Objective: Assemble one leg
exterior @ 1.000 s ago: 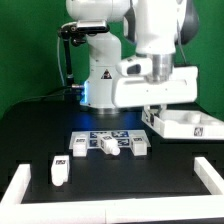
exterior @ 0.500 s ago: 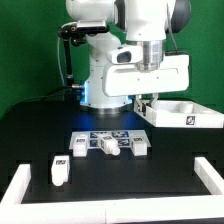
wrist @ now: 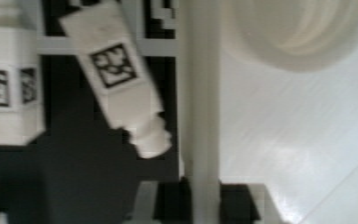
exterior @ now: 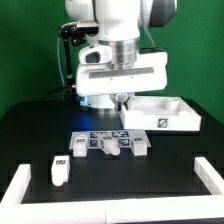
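My gripper (exterior: 123,101) is shut on the left wall of the white square tabletop (exterior: 165,113) and holds it above the black table, at the exterior view's right of centre. In the wrist view the fingers (wrist: 167,201) clamp the tabletop's thin upright edge (wrist: 202,110). Its flat face (wrist: 309,140) carries a round screw socket (wrist: 322,28). Below lies a white leg (wrist: 123,85) with a tag, tilted, and another tagged white part (wrist: 2,85) beside it. Several white legs (exterior: 110,144) lie in a row mid-table. One more leg (exterior: 59,171) lies apart, nearer the front.
White rails stand at the table's front corners, one at the exterior view's left (exterior: 20,186) and one at its right (exterior: 209,172). The robot's white base (exterior: 98,72) stands behind the legs. A green backdrop closes the rear.
The arm has carried the tabletop toward the exterior view's left, from over the right side to nearer the middle, above the row of legs. The legs have not moved.
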Robot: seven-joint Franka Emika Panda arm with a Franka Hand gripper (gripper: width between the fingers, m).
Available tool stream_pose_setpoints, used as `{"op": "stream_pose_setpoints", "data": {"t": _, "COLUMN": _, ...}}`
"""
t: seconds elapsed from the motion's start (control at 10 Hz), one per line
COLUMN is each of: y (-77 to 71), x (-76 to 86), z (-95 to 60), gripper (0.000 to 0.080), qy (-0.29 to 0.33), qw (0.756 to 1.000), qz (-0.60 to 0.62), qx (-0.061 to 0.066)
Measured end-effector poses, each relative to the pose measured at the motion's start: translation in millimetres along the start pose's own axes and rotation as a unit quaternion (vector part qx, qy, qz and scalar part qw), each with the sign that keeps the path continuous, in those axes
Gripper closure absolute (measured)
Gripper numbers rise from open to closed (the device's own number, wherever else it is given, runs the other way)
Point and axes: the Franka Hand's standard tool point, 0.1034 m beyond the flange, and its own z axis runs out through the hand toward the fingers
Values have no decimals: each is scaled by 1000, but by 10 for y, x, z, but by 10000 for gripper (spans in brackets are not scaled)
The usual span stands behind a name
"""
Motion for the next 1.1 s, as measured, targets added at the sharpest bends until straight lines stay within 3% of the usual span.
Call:
{"op": "stream_pose_setpoints", "data": {"t": 0.5, "y": 1, "x": -10, "z": 35, "gripper": 744, "qy": -3, "qw": 1000, "qz": -3, "qx": -2}}
{"op": "stream_pose_setpoints", "data": {"t": 0.7, "y": 210, "x": 213, "z": 164, "gripper": 744, "qy": -6, "qw": 1000, "qz": -1, "qx": -12}}
{"op": "stream_pose_setpoints", "data": {"t": 0.9, "y": 441, "x": 652, "z": 99, "gripper": 744, "qy": 12, "qw": 1000, "qz": -18, "qx": -20}}
{"op": "stream_pose_setpoints", "data": {"t": 1.0, "y": 424, "x": 726, "z": 68, "gripper": 744, "qy": 21, "qw": 999, "qz": -29, "qx": -24}}
{"op": "stream_pose_setpoints", "data": {"t": 1.1, "y": 416, "x": 682, "z": 101, "gripper": 744, "qy": 16, "qw": 999, "qz": -30, "qx": -23}}
